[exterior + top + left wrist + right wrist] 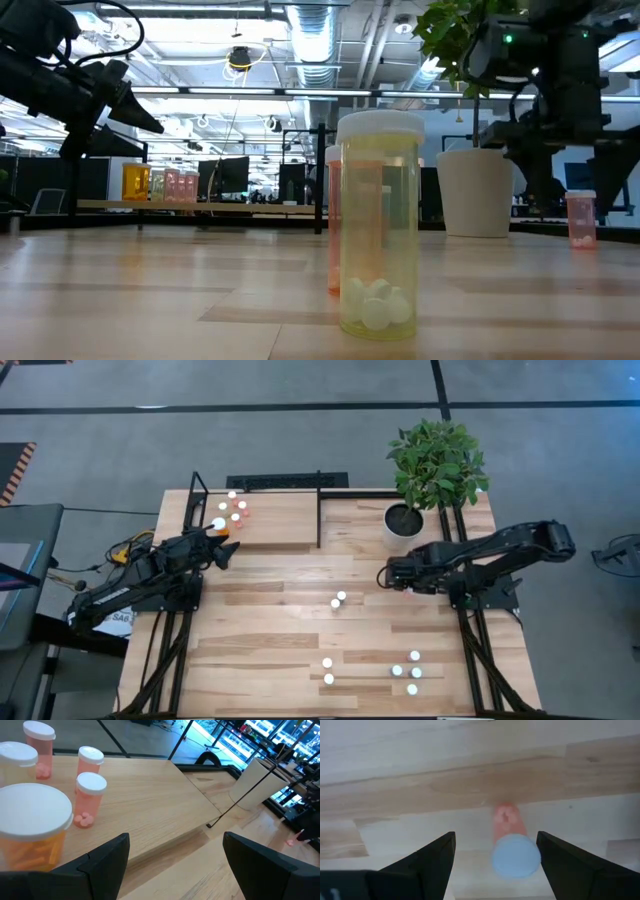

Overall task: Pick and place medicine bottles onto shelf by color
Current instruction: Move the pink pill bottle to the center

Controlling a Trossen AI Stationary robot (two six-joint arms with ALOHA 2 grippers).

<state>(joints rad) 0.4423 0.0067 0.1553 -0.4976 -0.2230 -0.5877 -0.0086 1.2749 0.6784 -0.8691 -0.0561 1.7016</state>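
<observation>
left gripper (224, 552): at the front edge of the shelf (285, 525), left end; fingers spread wide, nothing between them.
left gripper vs bottles: the orange bottle (31, 834) with a wide white cap stands just beside one finger, outside the gap; whether it touches the finger is hard to tell from the wrist view.
shelf bottles: three pink bottles (89, 799) upright on the board behind the orange one, close together, apart from the gripper.
right gripper (390, 574): low over the table, just in front of the white plant pot (404, 523); fingers wide apart, holding nothing.
right gripper vs bottle: a pink white-capped bottle (510, 842) stands upright on the table straight under the gap between the fingers, touching neither.
table centre: two bottles (339, 600) side by side, well apart from both grippers; in the low view the nearer one of the left pair at the table front is yellowish (379, 225) with white pills at the bottom.
table front: two bottles (327, 670) left of middle, four (411, 672) at right, all upright as far as the high view shows.
</observation>
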